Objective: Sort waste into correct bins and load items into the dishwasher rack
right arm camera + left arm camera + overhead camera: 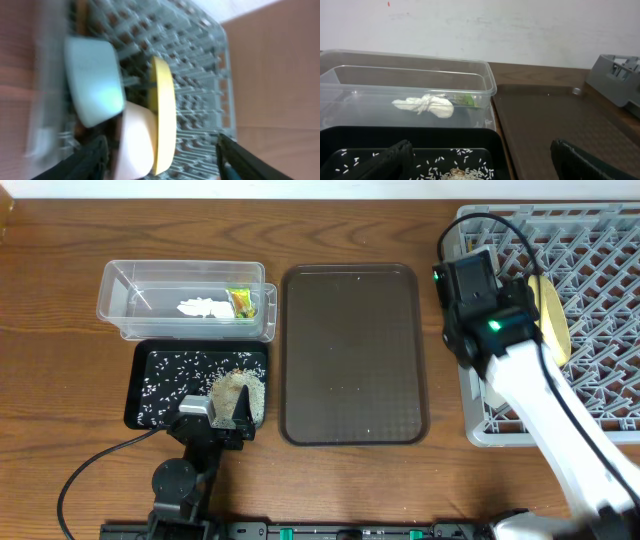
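Dishwasher rack (pixel 600 260): grey lattice crate at the table's right end, running out of the overhead view on the right, walls square to the table edges. Brown serving tray (pixel 352 352): mid-table, long axis near to far, just beside the rack's left wall. Clear tub (pixel 120 290): far left, long axis left to right, touching or almost touching the black tray (pixel 140 395) in front of it, which lies the same way. Right gripper (pixel 161 142): over the rack's left part, fingers spread wide, gripping nothing that I can make out; its wrist view is blurred. Left gripper (pixel 215 420): at the black tray's near edge, jaws wide apart and empty. Yellow plate (pixel 553 315): standing on edge in the rack, rim line running near to far with a slight slant. Light blue bowl (pixel 95 80): in the rack, tipped on its side by the wall. White bowl (pixel 135 142): tipped up between the blue bowl and the plate, close against the plate; contact cannot be told. Napkin (pixel 205 308): crumpled, inside the clear tub, lengthwise left to right. Rice scraps (pixel 238 392): heaped at the black tray's right end, loose grains scattered leftward. Wrapper (pixel 242 302): in the tub, just right of the napkin.
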Controlling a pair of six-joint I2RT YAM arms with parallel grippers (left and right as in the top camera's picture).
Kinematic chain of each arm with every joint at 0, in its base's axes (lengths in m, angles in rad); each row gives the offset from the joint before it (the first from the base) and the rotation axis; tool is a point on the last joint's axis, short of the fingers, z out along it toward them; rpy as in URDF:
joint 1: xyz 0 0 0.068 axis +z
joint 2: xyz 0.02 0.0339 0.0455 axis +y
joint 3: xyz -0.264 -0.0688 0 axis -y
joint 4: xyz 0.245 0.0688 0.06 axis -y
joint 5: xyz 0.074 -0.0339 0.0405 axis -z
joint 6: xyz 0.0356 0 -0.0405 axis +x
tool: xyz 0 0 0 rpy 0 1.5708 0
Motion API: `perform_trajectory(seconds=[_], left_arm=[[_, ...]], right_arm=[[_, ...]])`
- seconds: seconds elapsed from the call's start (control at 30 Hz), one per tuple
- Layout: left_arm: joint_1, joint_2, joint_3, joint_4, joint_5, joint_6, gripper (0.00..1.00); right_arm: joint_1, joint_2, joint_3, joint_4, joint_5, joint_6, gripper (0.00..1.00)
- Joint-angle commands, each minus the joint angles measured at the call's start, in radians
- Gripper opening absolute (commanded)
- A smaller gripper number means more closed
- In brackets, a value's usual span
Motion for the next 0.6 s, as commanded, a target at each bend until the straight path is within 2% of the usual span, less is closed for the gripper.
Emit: perform_trajectory(seconds=[0.0, 0.13, 0.17, 0.2, 0.43, 0.57], left_arm=[[0.004, -0.008, -0.027, -0.017, -0.004, 0.005, 0.90], [0.004, -0.008, -0.027, -0.017, -0.004, 0.005, 0.90], [0.004, -0.008, -0.027, -0.017, -0.003, 0.005, 0.90], [0.004, -0.008, -0.027, -0.017, -0.004, 0.005, 0.90], [0.004, -0.008, -0.027, -0.017, -0.004, 0.005, 0.90], [0.004, -0.008, -0.027, -0.017, -0.003, 0.005, 0.90]], right_arm=[[0.032, -0.163, 0.004, -0.063, -0.289, 0.176, 0.73], [0.039, -0.314, 0.004, -0.153, -0.762, 0.269, 0.80], [0.039, -0.345, 0.004, -0.162, -0.851, 0.269, 0.85], [0.039, -0.377, 0.004, -0.168, -0.928, 0.269, 0.99], [0.039, -0.552, 0.004, -0.174, -1.286, 0.269, 0.99], [0.039, -0.607, 0.004, -0.200, -1.288, 0.263, 0.99]])
